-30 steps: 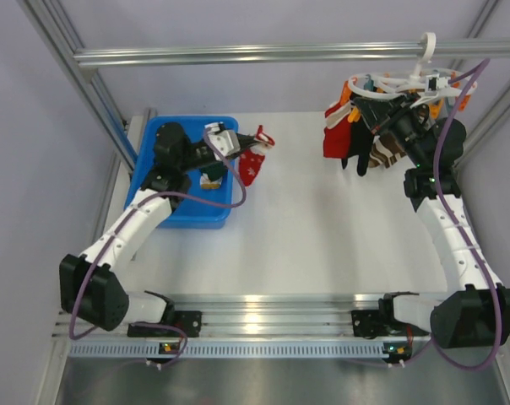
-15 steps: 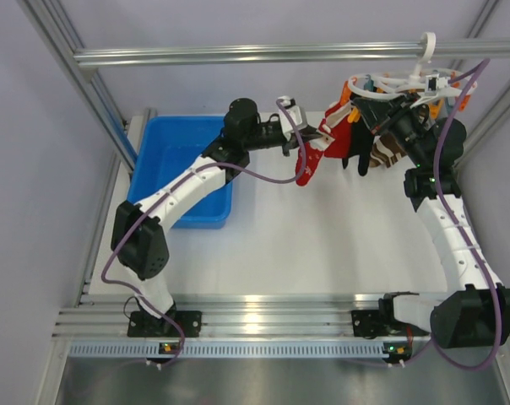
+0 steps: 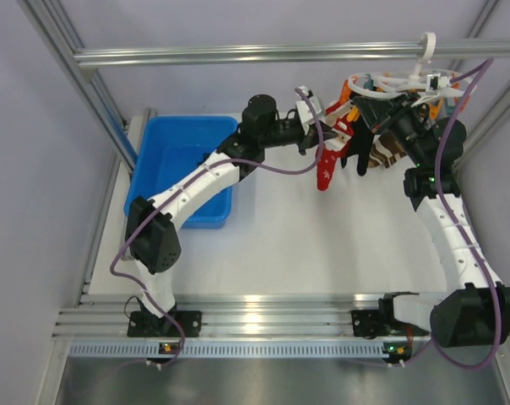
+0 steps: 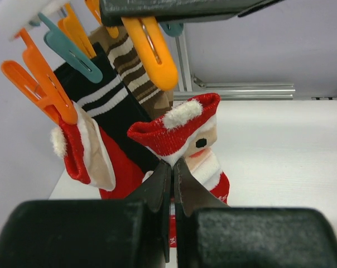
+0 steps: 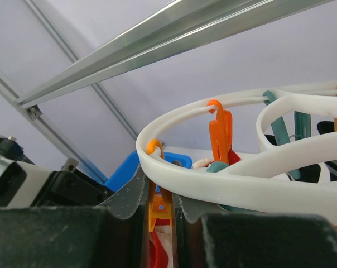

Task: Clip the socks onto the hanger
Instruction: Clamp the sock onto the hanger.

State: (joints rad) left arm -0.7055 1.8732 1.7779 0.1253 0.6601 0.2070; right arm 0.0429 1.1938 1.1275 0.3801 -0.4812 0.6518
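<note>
A red sock [image 4: 177, 131] is pinched in the left fingers [image 4: 166, 174] at the hanger's [image 5: 185, 178] nine o'clock, an orange peg [image 5: 157, 215] clamped in the right fingers [image 5: 139, 191].

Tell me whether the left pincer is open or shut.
The left pincer is shut on the red sock: its fingers meet, pinching the fabric, in the wrist view; overhead the sock dangles from it.

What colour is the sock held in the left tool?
Red with white trim; the sock shows best in the left wrist view.
</note>
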